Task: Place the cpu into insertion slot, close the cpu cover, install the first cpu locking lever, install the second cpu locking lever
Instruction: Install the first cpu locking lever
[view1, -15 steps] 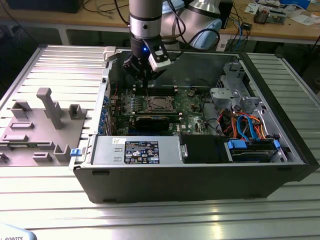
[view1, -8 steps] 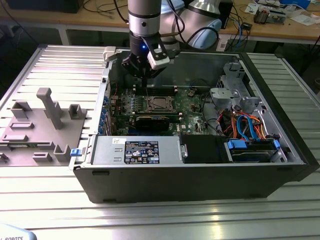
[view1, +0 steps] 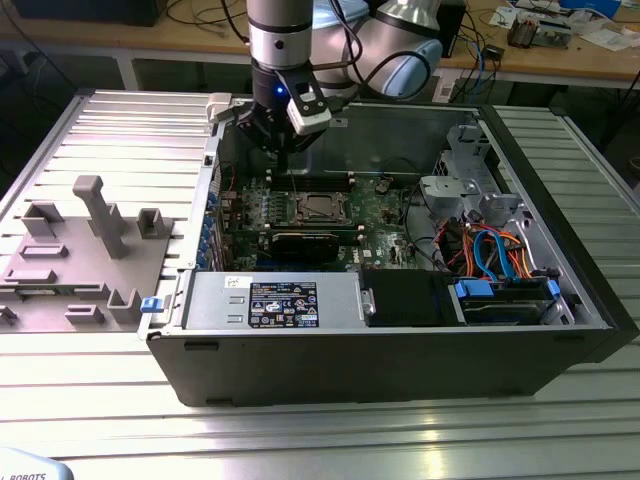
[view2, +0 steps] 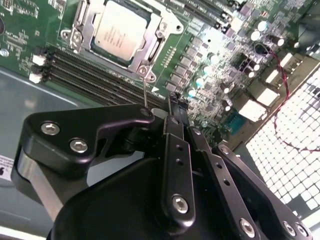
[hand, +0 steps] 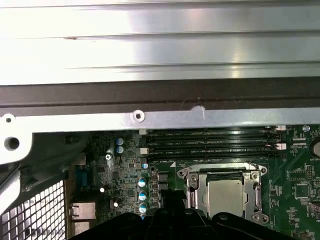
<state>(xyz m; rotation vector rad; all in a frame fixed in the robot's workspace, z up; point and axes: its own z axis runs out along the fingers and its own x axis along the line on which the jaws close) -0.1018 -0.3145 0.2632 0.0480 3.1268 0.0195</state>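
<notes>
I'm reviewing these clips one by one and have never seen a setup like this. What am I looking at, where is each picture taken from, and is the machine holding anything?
The exterior view shows a grey robot arm reaching down into an open computer case that lies on a ribbed metal table. The dark part at its tip is the gripper. A grey block of holders sits at the exterior view's left.

The two wrist views come from cameras riding on the arm, looking down past the black gripper at the green motherboard. In both wrist views the cpu already lies in the insertion slot, with the cpu cover closed around it.

I can't tell whether the fingers are open or shut, and nothing visible is held.
</notes>
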